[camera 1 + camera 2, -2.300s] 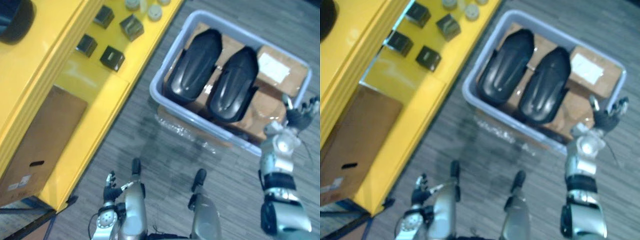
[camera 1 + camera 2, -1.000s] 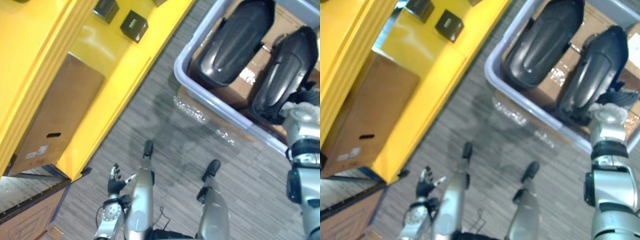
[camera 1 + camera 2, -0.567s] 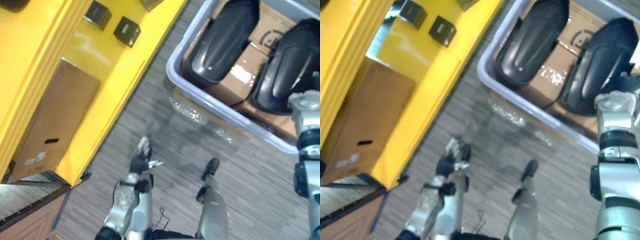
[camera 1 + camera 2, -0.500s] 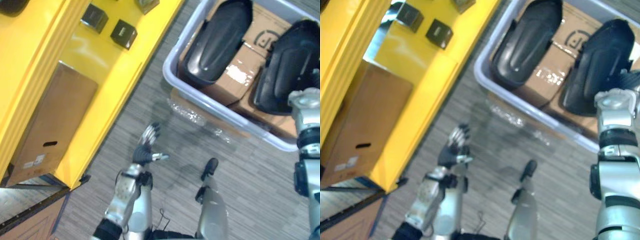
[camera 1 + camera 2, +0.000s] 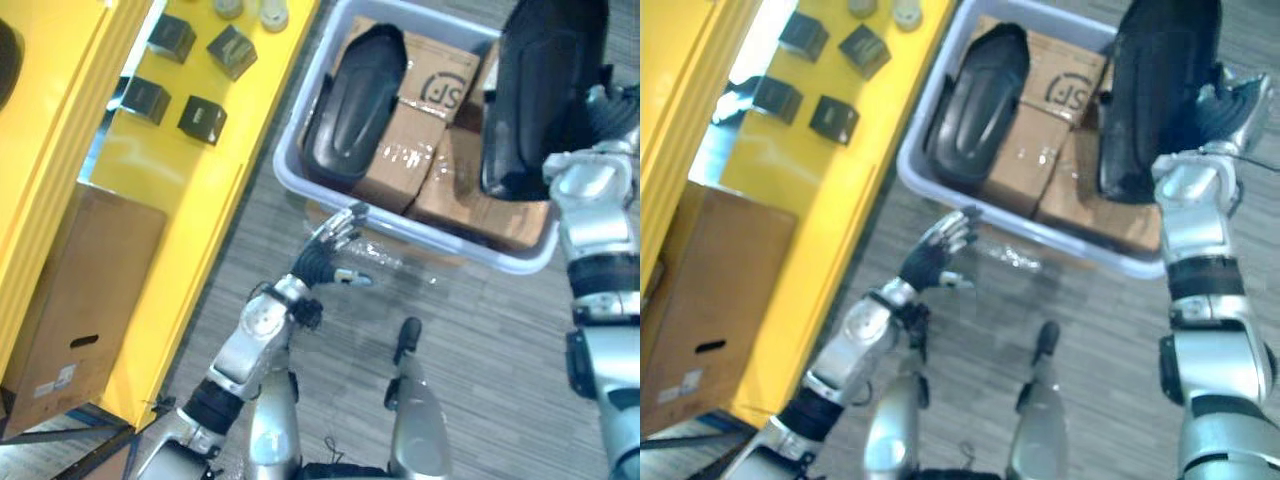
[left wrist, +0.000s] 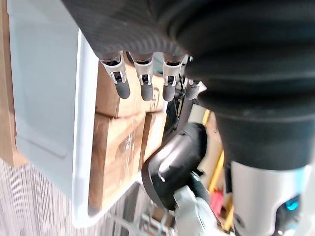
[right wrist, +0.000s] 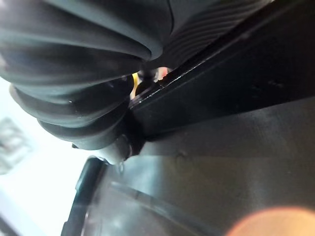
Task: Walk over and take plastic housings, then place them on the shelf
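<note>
A pale grey bin (image 5: pixel 290 185) on the floor holds cardboard boxes (image 5: pixel 395 150) and a long black plastic housing (image 5: pixel 352 105) lying along its left side. A second black housing (image 5: pixel 540 95) stands tilted up over the bin's right half. My right hand (image 5: pixel 603 112) is shut on its right edge; in the right wrist view the dark shell (image 7: pixel 236 147) lies right against the wrist cover. My left hand (image 5: pixel 325 250) hovers open just short of the bin's near rim, and its fingers (image 6: pixel 142 83) point straight at the rim (image 6: pixel 81 123) and boxes.
The yellow shelf (image 5: pixel 180 210) runs along the left, close to the bin. On it sit several small black cubes (image 5: pixel 200 118) and pale round parts (image 5: pixel 270 12). A flat cardboard box (image 5: pixel 80 290) lies on its lower level. Grey striped floor (image 5: pixel 480 350) lies between me and the bin.
The right hand has lifted its housing up off the boxes. The left hand has risen from low by my side to the bin's near rim. The camera has shifted too.
</note>
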